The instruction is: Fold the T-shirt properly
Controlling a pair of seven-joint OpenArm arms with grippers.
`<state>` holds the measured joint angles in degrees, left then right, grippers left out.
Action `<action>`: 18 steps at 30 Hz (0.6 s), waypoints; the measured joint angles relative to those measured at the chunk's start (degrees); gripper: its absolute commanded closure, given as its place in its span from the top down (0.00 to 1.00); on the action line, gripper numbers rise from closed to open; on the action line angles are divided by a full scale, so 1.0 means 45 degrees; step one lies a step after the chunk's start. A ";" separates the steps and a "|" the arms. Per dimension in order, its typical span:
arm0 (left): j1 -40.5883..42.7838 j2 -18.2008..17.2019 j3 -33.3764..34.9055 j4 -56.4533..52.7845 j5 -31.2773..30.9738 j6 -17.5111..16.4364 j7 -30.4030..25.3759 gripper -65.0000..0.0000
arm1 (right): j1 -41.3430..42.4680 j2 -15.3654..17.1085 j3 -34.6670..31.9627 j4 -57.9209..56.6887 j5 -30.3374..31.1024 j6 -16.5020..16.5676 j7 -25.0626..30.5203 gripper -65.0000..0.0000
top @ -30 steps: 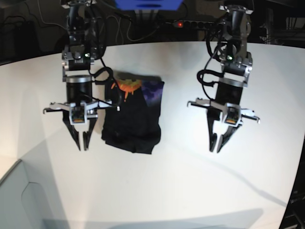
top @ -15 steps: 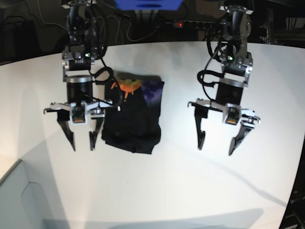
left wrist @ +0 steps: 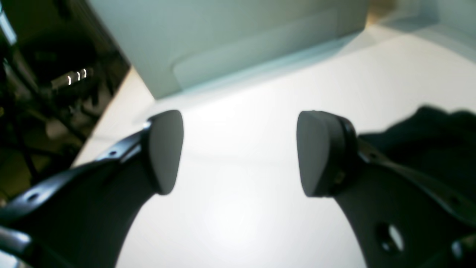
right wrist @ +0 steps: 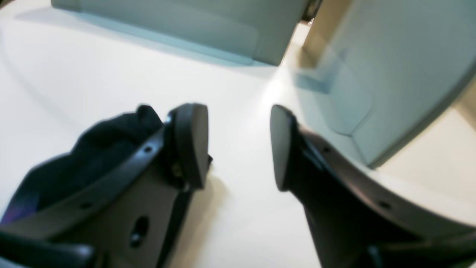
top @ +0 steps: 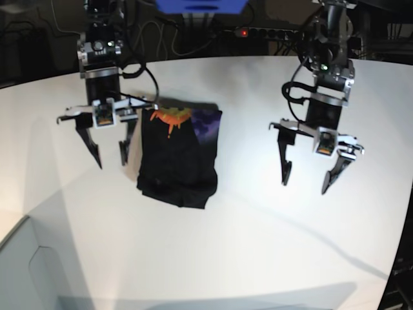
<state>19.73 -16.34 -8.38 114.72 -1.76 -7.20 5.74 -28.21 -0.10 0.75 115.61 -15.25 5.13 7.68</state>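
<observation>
The T-shirt [top: 179, 155] lies folded into a compact black rectangle on the white table [top: 245, 245], its orange and purple print showing at the far end. My right gripper [top: 110, 161] hangs open just beside the T-shirt's left edge, holding nothing. In the right wrist view the gripper [right wrist: 238, 145] is open over bare table, with black T-shirt fabric [right wrist: 104, 156] behind one finger. My left gripper [top: 304, 186] hangs open well to the right of the T-shirt, empty. The left wrist view shows the left gripper [left wrist: 241, 152] spread wide, with the T-shirt [left wrist: 427, 141] at the far right.
A grey panel [top: 26, 271] stands at the table's front left corner. Grey panels [left wrist: 230, 44] also fill the top of the wrist views. Cables and a power strip [top: 258, 31] with a red light lie behind the table's far edge.
Both grippers went from shut to open. Both arms have since drawn back toward the far side of the table. The T-shirt has not moved.
</observation>
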 measured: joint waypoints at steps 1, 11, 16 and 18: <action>0.0287 -0.0102 -0.0262 0.0010 -0.0505 -0.0102 -0.0267 0.70 | -0.0466 0.0005 0.0282 0.0000 -0.0005 -0.0005 0.0350 0.38; 0.3279 -0.0889 -0.2793 0.0049 -0.3094 -0.0058 -0.1515 0.70 | -0.2769 0.0539 0.2676 0.0019 0.2492 -0.0010 0.0588 0.37; 0.4721 -0.1132 -0.2744 0.0058 -0.3094 -0.0073 -0.1423 0.70 | -0.3565 0.0622 0.3162 0.0029 0.2492 -0.0005 0.0641 0.37; 0.5090 -0.1132 -0.2705 0.0058 -0.2987 -0.0073 -0.1433 0.70 | -0.3963 0.0636 0.3196 0.0029 0.2492 0.0000 0.0641 0.37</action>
<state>42.63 -21.43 -20.56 114.98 -15.20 -7.53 -0.71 -46.04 2.76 15.14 115.74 -4.03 5.13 10.57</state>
